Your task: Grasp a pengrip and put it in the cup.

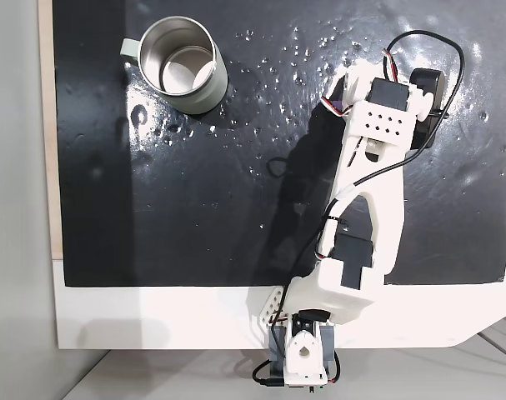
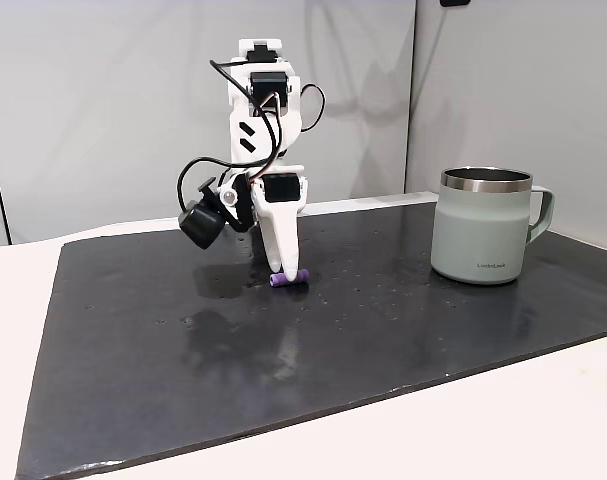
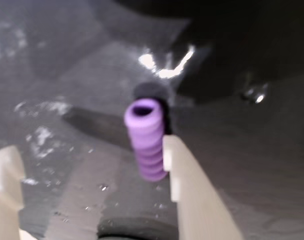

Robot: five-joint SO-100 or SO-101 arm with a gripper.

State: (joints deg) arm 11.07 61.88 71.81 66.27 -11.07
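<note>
White printed arm (image 1: 378,217), black servo blocks, black looping cables, dotted screw holes, cream end effector (image 3: 91,165) fingers

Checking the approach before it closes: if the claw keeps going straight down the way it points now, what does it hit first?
Most likely the black mat: the claw points down, tips almost on it. The purple pengrip lies between the open fingers, against one of them, so it may be nudged too.

Black mat (image 2: 283,360) — cup (image 2: 481,230), pengrip (image 2: 287,280)
</note>
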